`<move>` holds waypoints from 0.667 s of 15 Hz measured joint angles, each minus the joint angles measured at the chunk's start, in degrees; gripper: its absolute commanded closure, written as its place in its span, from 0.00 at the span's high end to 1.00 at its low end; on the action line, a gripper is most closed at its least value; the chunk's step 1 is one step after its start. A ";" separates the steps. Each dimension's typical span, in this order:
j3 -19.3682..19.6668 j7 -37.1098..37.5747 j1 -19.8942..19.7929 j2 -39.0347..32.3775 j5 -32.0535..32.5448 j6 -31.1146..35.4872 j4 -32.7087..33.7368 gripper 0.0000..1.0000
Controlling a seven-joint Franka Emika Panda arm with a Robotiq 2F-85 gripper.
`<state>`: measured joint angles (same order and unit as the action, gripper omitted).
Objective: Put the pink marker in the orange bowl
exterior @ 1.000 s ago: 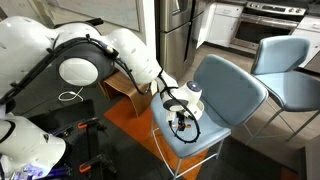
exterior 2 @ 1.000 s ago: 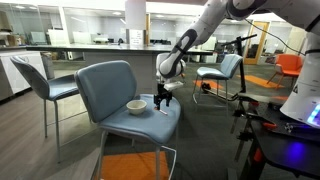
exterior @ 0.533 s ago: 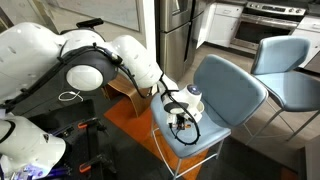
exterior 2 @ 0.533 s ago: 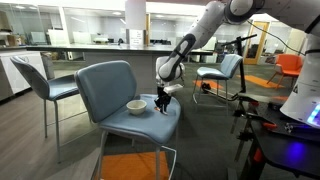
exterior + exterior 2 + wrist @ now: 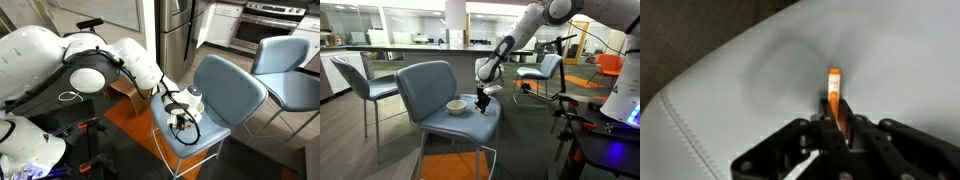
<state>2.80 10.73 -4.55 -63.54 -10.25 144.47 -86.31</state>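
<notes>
The marker (image 5: 834, 90) is pinched between the nearly closed fingers of the gripper (image 5: 836, 120). Its long axis lies across them and its paler tip sticks out sideways from between the fingertips, along the grey seat (image 5: 720, 95) — whether it touches the cushion I cannot tell. In an exterior view the gripper (image 5: 483, 102) points down over the front of the seat, just beside the bowl (image 5: 456, 106), with nothing between them and a second chair (image 5: 360, 82) well apart. The marker reads clearly only in the wrist view, while the bowl shows only from outside.
</notes>
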 measured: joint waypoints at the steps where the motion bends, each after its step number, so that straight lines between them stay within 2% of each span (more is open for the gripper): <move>1: 0.02 0.37 0.25 0.02 0.01 0.00 0.11 0.03; 4: 0.03 1.02 1.27 0.72 0.04 -0.92 0.16 0.03; 10: 1.26 4.52 3.59 5.67 0.20 -7.43 -0.32 0.03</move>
<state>4.06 15.25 -0.96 -57.87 -10.05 137.05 -86.62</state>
